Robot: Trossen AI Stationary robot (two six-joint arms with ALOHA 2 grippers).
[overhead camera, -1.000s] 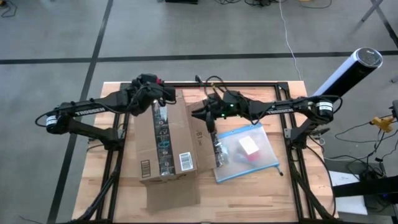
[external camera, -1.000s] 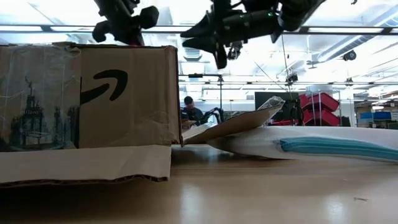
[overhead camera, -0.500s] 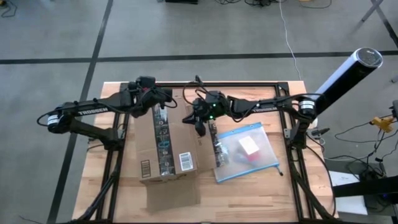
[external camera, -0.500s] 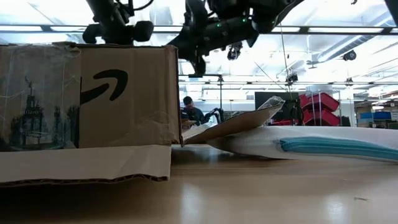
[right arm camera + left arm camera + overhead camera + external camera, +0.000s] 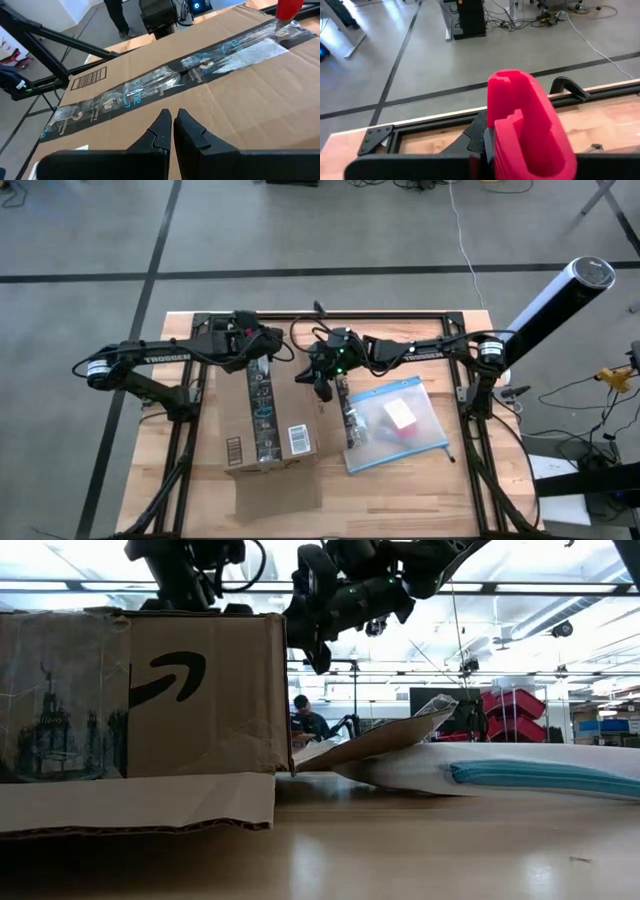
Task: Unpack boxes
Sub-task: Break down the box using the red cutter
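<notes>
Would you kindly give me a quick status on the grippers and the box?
Left gripper shut on red tool at far end of box. Right gripper shut, hovering over box's right edge. Box still taped; plastic pouch beside it.

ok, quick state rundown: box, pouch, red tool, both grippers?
box: upright on the table, top seam taped shut, one side flap lying out flat
clear pouch: flat on the table beside the box, blue zip edge shut, small items inside
red tool: held in the left gripper over the box's far end
right gripper: shut, empty, above the box's right edge
</notes>
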